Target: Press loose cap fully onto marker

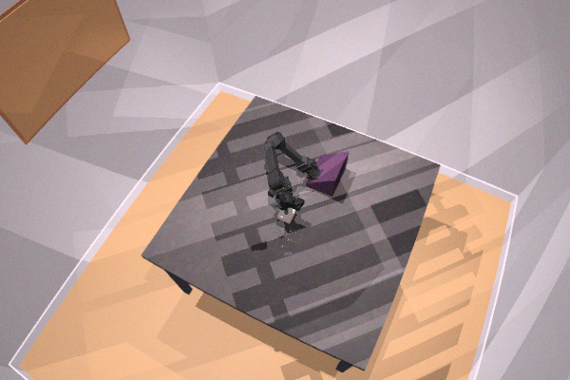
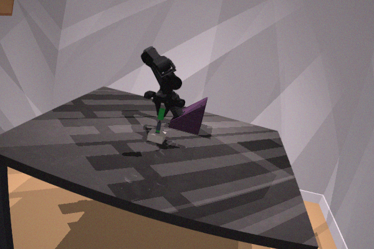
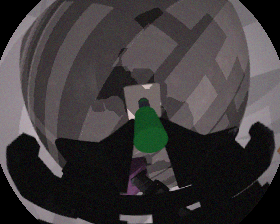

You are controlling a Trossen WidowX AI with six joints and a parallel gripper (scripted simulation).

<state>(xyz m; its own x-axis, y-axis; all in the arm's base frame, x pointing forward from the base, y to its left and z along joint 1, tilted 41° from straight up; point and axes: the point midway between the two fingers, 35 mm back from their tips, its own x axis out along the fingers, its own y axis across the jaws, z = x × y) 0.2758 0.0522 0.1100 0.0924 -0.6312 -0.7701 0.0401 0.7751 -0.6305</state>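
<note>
STEP: seat cap | HAND: black hand (image 2: 161, 109) clamped on the green cylindrical cap (image 2: 161, 114) | PLACE: cap hangs directly above the slim dark marker (image 2: 158, 127) upright in the pale grey holder block (image 2: 156, 137), near the table's (image 2: 206, 187) middle | HOW: keep cap vertical and centred on tip, lower straight, press firmly before letting go.
</note>
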